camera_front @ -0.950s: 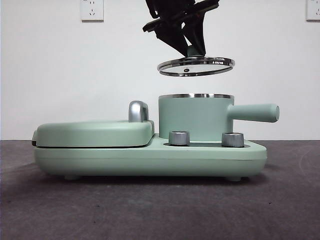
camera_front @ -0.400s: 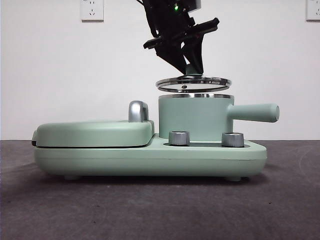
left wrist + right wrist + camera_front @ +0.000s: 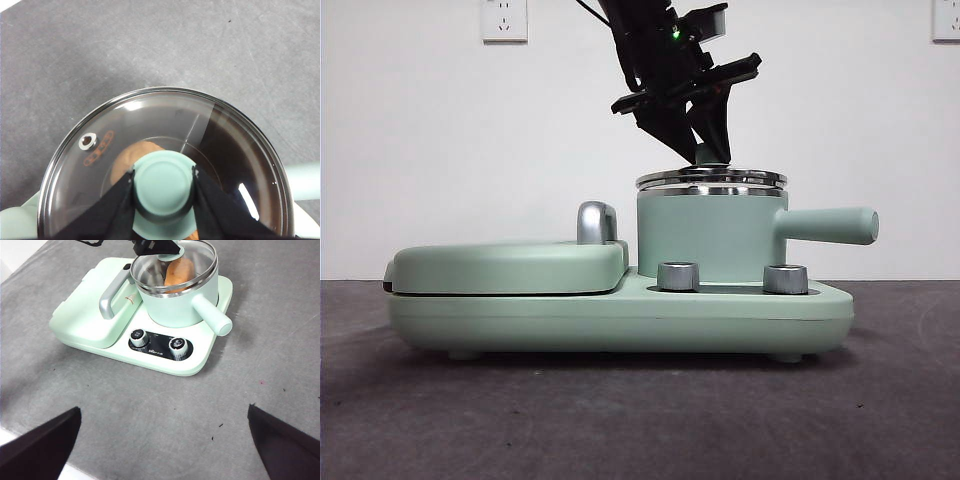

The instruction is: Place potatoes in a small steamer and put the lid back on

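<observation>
My left gripper (image 3: 163, 186) is clamped on the lid's green knob (image 3: 163, 184) — the lid (image 3: 711, 179) sits level on the small steamer's steel rim. Through the glass I see the potato (image 3: 179, 271) inside the small steamer (image 3: 708, 236), beneath the knob. The griddle cover (image 3: 510, 265) lies beside the steamer, opposite its side handle (image 3: 830, 225). My right gripper (image 3: 165, 440) waits well back from the steamer, jaws spread wide.

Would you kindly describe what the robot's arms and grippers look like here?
Both are black. The left gripper has flat, matte, wedge-shaped jaws; in the front view its arm carries a small green light, a pale block and a thin black cable. The right gripper shows two broad black jaws.
</observation>
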### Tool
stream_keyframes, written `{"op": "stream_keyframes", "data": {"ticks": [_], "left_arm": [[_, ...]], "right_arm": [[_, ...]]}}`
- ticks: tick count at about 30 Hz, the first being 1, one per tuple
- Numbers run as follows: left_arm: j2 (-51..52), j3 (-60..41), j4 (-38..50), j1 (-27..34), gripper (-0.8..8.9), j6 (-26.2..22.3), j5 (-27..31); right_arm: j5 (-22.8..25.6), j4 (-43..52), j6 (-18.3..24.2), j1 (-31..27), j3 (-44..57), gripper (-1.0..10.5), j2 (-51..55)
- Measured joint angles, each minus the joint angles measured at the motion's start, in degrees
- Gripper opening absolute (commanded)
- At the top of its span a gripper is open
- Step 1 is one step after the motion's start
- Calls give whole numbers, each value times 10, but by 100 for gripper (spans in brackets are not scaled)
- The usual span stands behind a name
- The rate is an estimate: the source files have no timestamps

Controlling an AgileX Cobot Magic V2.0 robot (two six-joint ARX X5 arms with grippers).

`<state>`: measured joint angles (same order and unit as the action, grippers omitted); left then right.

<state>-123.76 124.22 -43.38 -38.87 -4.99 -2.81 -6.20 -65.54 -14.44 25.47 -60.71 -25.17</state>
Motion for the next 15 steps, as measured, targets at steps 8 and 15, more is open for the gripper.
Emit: {"op": "stream_keyframes", "data": {"ticks": [8, 15], "left_arm": [[-1, 0, 8, 0, 12, -2, 0], [-3, 0, 14, 0, 13, -14, 0]], "right_arm": [[1, 0, 0, 0, 0, 599, 0], [1, 0, 0, 0, 0, 599, 0]]}}
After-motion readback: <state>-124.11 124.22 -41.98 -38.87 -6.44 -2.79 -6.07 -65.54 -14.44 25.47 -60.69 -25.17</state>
